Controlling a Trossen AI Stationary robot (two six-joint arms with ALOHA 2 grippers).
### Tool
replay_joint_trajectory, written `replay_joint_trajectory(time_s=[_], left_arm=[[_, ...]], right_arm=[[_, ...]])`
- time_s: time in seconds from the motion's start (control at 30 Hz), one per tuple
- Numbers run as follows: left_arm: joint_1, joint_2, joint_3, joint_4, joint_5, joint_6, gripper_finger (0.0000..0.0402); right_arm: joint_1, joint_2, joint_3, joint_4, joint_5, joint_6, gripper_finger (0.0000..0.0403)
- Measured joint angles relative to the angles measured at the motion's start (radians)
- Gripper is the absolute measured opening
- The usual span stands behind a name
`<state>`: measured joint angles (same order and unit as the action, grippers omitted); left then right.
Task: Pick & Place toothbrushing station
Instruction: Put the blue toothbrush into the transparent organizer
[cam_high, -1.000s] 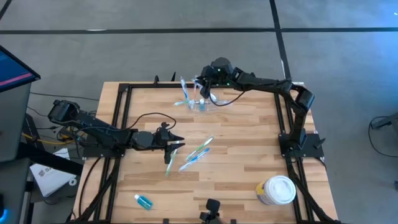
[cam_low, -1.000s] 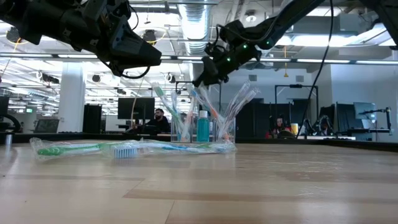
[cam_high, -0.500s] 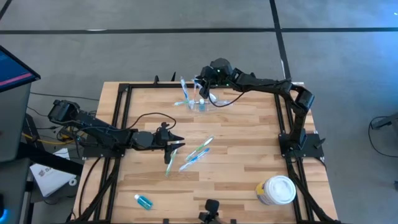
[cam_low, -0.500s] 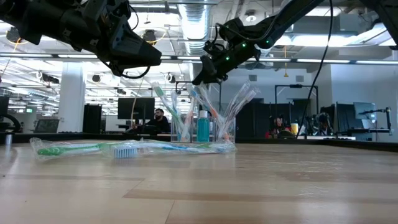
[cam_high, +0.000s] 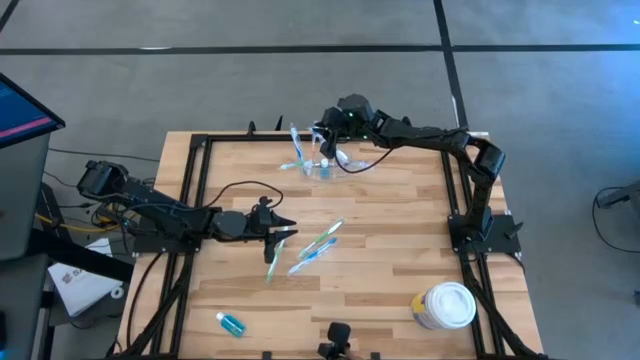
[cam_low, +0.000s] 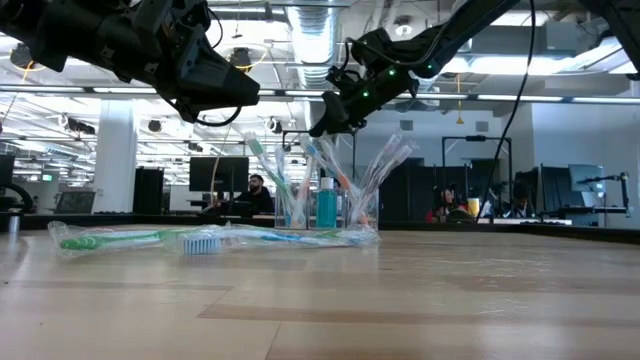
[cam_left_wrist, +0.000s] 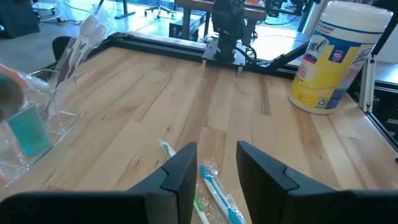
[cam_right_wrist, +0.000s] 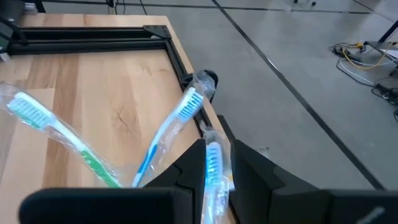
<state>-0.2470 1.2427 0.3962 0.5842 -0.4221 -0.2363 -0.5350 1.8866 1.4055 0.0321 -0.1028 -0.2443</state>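
Observation:
The clear plastic holder (cam_high: 321, 166) stands near the table's far edge. It holds several wrapped toothbrushes, heads up, and a teal bottle (cam_low: 326, 205). It also shows in the left wrist view (cam_left_wrist: 38, 111). My right gripper (cam_high: 327, 136) is above it, part open, not yet gripping a wrapped toothbrush (cam_right_wrist: 214, 163). My left gripper (cam_high: 282, 229) is open and hangs above loose wrapped toothbrushes (cam_high: 312, 247) that lie flat at mid-table. One of them shows below its fingers (cam_left_wrist: 214, 190). My right gripper has the wrapped toothbrush in view between its two parted fingers, with the bristle head (cam_right_wrist: 213, 155) showing in the gap. The fingers slant down toward the table's left side. The brush's lower end is hidden behind the fingers.
A round white-lidded wipes tub (cam_high: 446, 305) stands at the near right and also shows in the left wrist view (cam_left_wrist: 334, 59). A small teal bottle (cam_high: 230, 323) lies at the near left. Black frame rails (cam_high: 190, 200) run along the table's edges. Bare wood lies at centre right.

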Motion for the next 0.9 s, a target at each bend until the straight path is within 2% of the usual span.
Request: replay_joint_trajectory(time_s=[0.9], left_arm=[[0.0,0.0,0.0,0.0,0.0,0.0,0.0106]], right_arm=[[-0.003,0.0,0.0,-0.002,0.001,0.009,0.0066]])
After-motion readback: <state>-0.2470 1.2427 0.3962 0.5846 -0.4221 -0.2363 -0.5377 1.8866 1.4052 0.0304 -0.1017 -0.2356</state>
